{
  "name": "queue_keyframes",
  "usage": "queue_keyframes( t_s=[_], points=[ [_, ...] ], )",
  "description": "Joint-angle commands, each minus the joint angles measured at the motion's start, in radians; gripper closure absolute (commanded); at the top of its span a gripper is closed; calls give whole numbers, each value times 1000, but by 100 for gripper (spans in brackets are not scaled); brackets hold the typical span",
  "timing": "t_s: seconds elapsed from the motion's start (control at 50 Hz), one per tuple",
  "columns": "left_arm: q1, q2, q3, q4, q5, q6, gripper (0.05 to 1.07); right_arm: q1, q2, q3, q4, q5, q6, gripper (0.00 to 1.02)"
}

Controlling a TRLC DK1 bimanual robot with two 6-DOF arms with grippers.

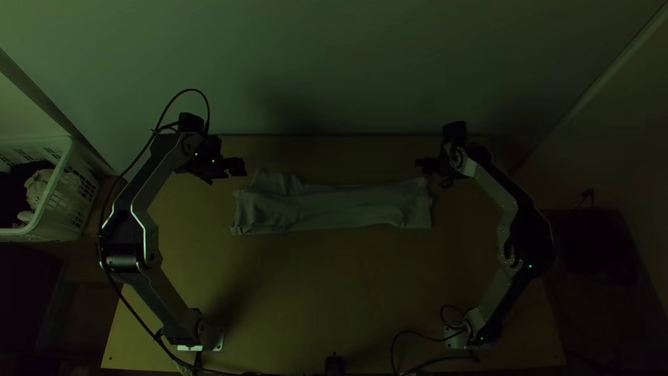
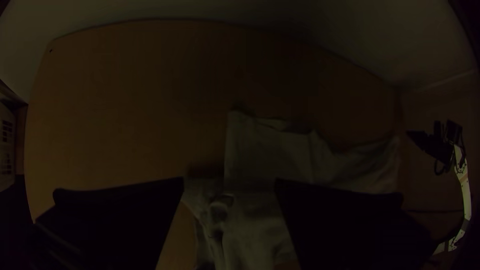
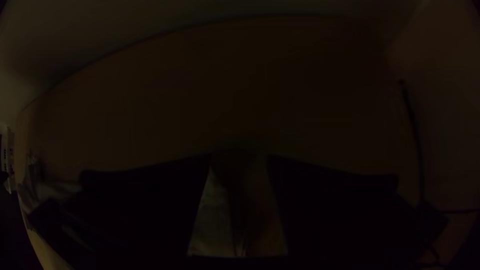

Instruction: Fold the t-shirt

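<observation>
Lying in a long rumpled strip on the wooden table (image 1: 327, 292) is the t-shirt (image 1: 341, 207) — left gripper (image 1: 240, 166) is hovering near its bunched end, right gripper (image 1: 420, 166) near the other — both gaping, gripping nothing.

In the top view, the left edge cuts off the basket (image 1: 68, 188), and the dark items (image 1: 19, 182) in it are too dim to name. The bottom edge cuts off a small black object (image 1: 335, 365). How many layers the shirt (image 1: 334, 207) has cannot be told. In the wrist views, the 2 jaws of the left arm (image 1: 235, 167) and the 2 jaws of the right arm (image 1: 426, 164) hide parts of the shirt and surface (image 1: 313, 299).
</observation>
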Motion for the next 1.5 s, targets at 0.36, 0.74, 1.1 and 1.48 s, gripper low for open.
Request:
queue_keyframes(
  t_s=[0.36, 0.74, 1.1, 1.48],
  points=[
    [229, -216, -343, 143, 407, 109, 9, -21, -216, 18, -48, 22, -13, 3],
    [344, -213, -562, 133, 542, 308, 9, -21, -302, 1, -122, 22, -44, 3],
    [362, -110, -596, 137, 571, 344, 9, 13, -365, -46, -131, 22, -46, 3],
    [288, -24, -591, 188, 568, 261, 9, 28, -391, -76, -131, 22, -44, 3]
  ],
)
